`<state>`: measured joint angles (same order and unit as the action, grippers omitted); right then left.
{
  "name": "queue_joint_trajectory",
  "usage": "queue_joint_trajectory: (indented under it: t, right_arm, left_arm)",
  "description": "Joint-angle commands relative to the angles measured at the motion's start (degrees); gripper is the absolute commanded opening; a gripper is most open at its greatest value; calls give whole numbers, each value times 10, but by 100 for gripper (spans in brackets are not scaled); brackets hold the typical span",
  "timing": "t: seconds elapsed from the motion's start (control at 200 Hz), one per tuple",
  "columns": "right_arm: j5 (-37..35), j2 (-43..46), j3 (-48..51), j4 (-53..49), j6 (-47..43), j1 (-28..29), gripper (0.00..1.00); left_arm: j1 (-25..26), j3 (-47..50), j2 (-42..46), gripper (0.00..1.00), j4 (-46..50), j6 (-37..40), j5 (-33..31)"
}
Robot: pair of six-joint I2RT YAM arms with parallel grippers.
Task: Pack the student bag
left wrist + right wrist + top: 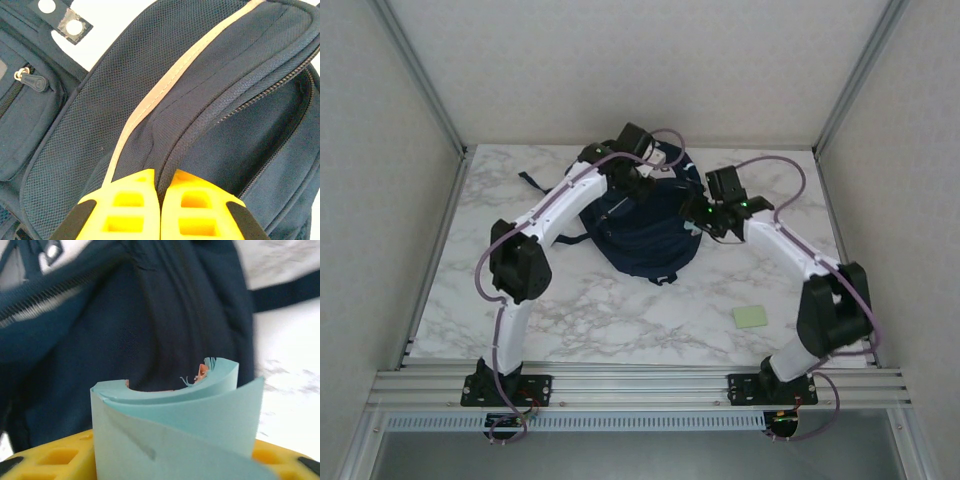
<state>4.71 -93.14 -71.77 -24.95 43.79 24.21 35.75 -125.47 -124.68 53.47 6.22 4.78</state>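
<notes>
Left gripper (160, 186) clamped shut on zipper-edge fabric of student bag (100, 100). Probably lifts flap so main compartment gapes. Right gripper (706, 216) pinches light blue booklet (190, 415); sheets bow under squeeze, free edge points at bag, likely lined up for insertion. Bag lies on far half of bench (600, 320), between both grippers: touching left, just ahead of right. Green pad (752, 317) lies well apart, on near right of bench.

A pale green pad (752, 317) lies flat on the marble table (620, 320); light blue paper (200, 420) bends.
</notes>
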Motion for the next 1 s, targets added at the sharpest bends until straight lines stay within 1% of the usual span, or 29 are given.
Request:
queue_joint_trajectory:
  t: [0.0,0.015,0.035,0.065,0.09,0.13,0.215,0.235,0.31,0.365,0.415,0.516,0.581,0.626,0.711,0.826,0.881,0.936,0.996]
  right_arm:
    - [32,-57,-68,29,24,16,56]
    - [32,-66,-80,25,25,19,57]
    - [33,-79,-94,18,25,21,62]
    - [37,-96,-113,9,25,25,70]
    - [39,-108,-129,1,25,27,81]
    - [42,-123,-142,-6,28,29,90]
    - [56,-133,-141,12,37,30,95]
    - [59,-132,-137,20,38,30,99]
    - [70,-124,-117,48,43,30,99]
    - [75,-117,-100,67,44,30,95]
    - [77,-112,-84,83,46,31,88]
    - [94,-112,-60,126,56,31,55]
    - [110,-123,-58,149,63,33,39]
    - [123,-135,-64,163,64,34,32]
    - [140,-151,-77,192,64,39,29]
    - [164,-160,-94,204,54,42,30]
    - [151,-147,-91,180,37,41,31]
    - [122,-122,-85,141,12,40,34]
    - [88,-88,-75,92,-11,36,42]
  left_arm:
    - [-12,-28,-7,0,23,-17,49]
    - [-12,-26,-6,0,21,-18,53]
    - [-13,-24,-4,0,19,-20,56]
    - [-15,-22,-1,0,16,-24,59]
    - [-14,-20,1,0,14,-25,61]
    - [-15,-17,4,0,11,-25,62]
    - [-15,-17,8,0,10,-26,69]
    - [-15,-17,9,0,10,-26,71]
    - [-16,-16,9,0,11,-27,73]
    - [-16,-15,9,0,10,-28,74]
    - [-16,-14,10,0,9,-30,77]
    - [-16,-14,10,0,8,-37,86]
    - [-15,-14,13,0,8,-42,94]
    - [-15,-12,15,0,8,-47,99]
    - [-15,-3,23,0,1,-53,108]
    - [-15,13,32,0,-11,-59,111]
    - [-16,18,36,0,-15,-59,108]
    - [-16,23,38,0,-17,-58,103]
    - [-16,28,41,0,-21,-59,98]
